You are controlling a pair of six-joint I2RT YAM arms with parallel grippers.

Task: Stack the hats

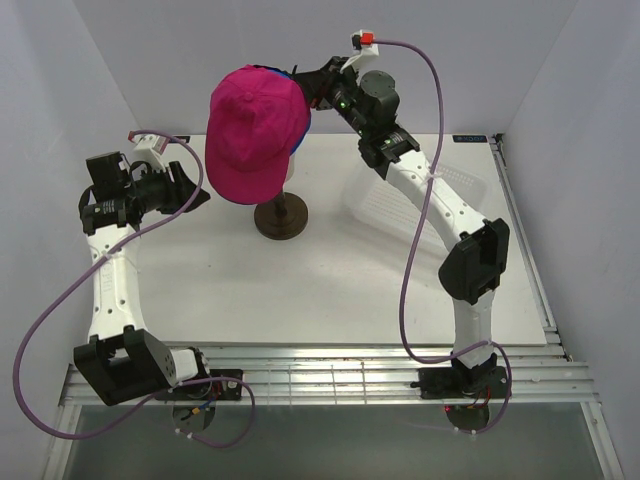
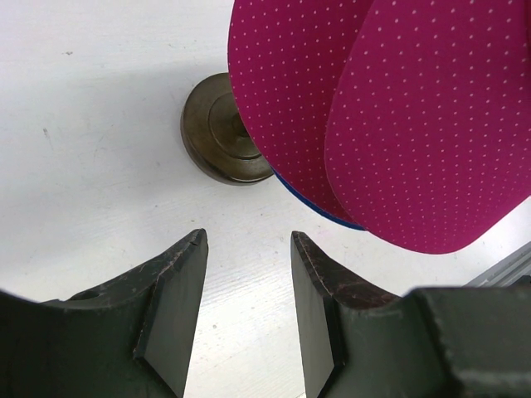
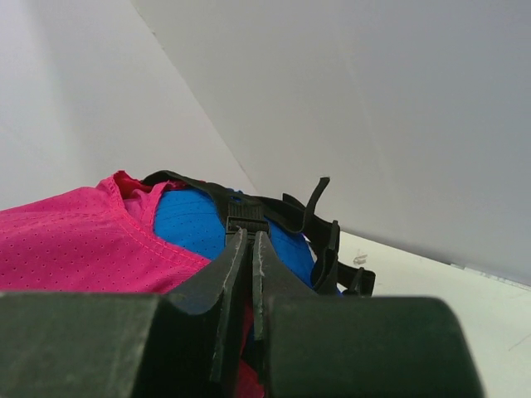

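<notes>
**Three hats on one pile, last grip not yet let go**

Three hats look gathered into one pile above the dark round stand, so I judge the task to be at its closing step.

Nearest, left of the stand, the left pincer hangs over the white bench with its jaws parted and nothing between them. It points toward the stand's base.

Above the stand sits the outer magenta hat, brim drooping toward the near side. In the left wrist view the brim of the second magenta hat shows under it. A thin edge of the blue hat peeps out lower still, so blue seems innermost.

Beyond the stand, at the back of the pile, the right pincer has its jaws pressed almost together by the black strap and buckle. Pink fabric shows between them, so it appears to be pinching the outer magenta hat's rear hem.

Right of the stand lies a white mesh basket, apart from the hats.

The next move calls for opening the right jaws and drawing straight back. A sideways tug could pull the outer hat off or tip the stand.
</notes>
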